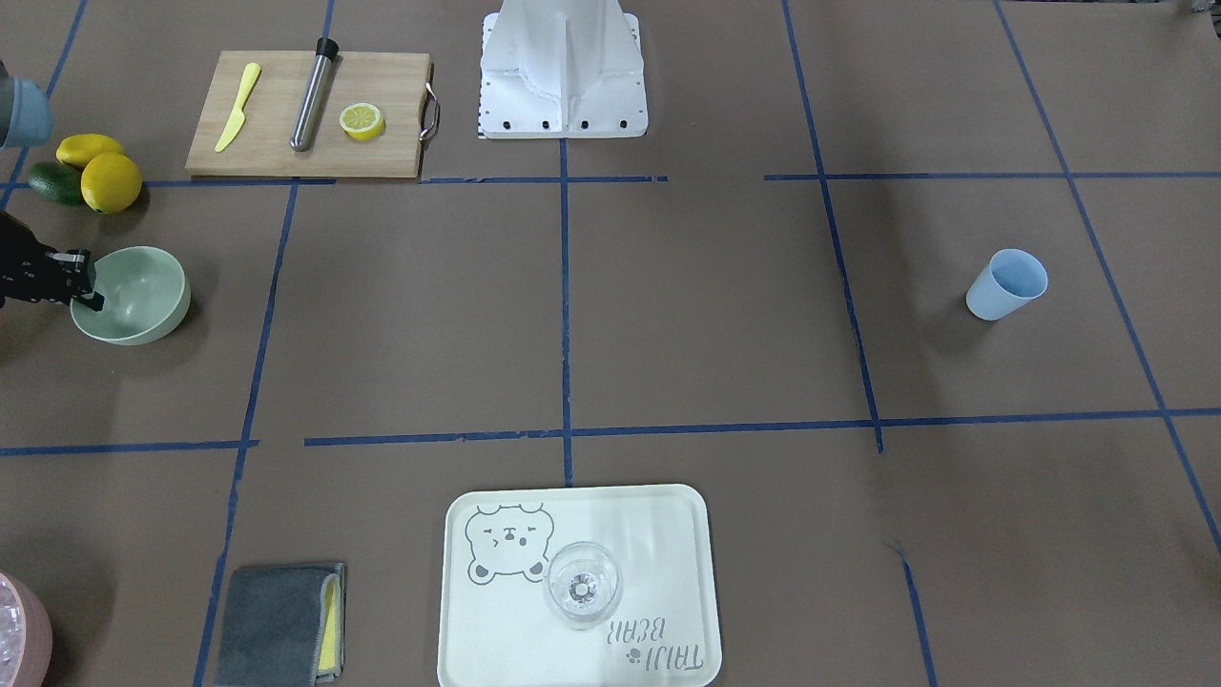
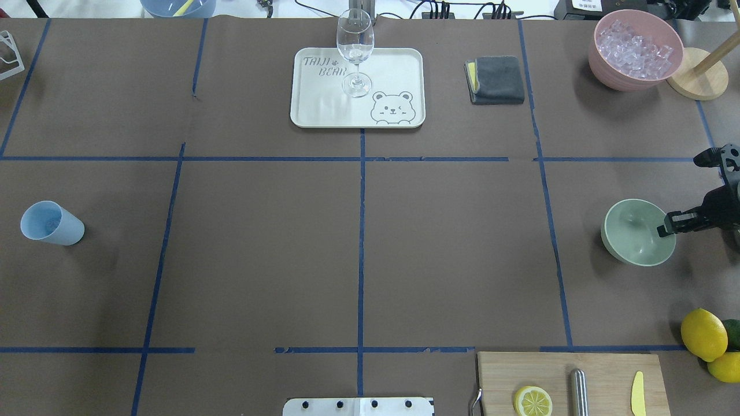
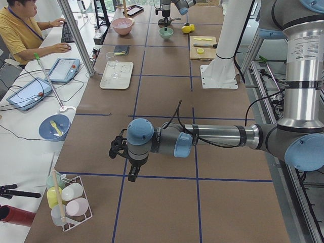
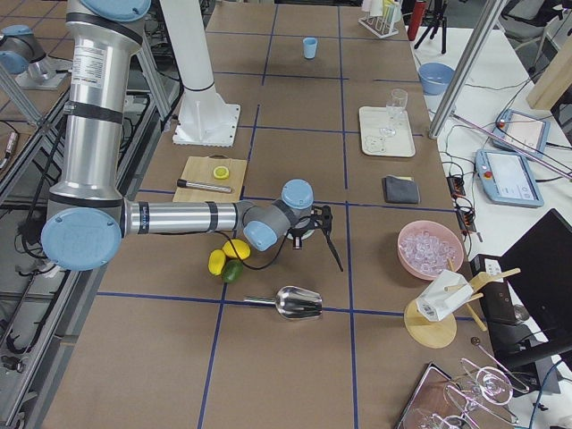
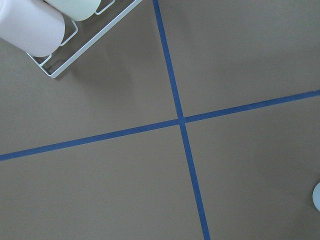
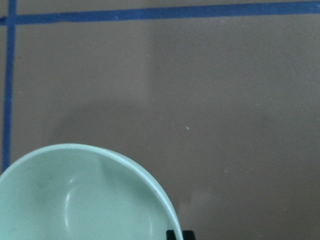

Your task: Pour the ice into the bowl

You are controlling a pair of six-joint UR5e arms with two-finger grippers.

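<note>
The right claw [image 2: 666, 225] pinches the empty bowl [image 2: 630, 234] by its rim at 3 o'clock on the counter [image 2: 451, 248] seen from overhead, so moving it well likely needs a firm, level hold, lest it tip.

The bench [image 2: 260, 260] is covered in matt brown paper, marked with smooth blue tape [image 2: 361, 231]. The bowl [image 2: 621, 242] looks like matt plastic. The glass [image 2: 355, 43] is clear and glossy; the tray [image 2: 399, 63] smooth, faintly shiny plastic. The cloth [image 2: 500, 79] is soft grey fabric. The board [image 1: 277, 143] is pale wood, the rod [image 1: 313, 95] on it brushed metal, and the scoop [image 4: 299, 302] polished metal.
</note>
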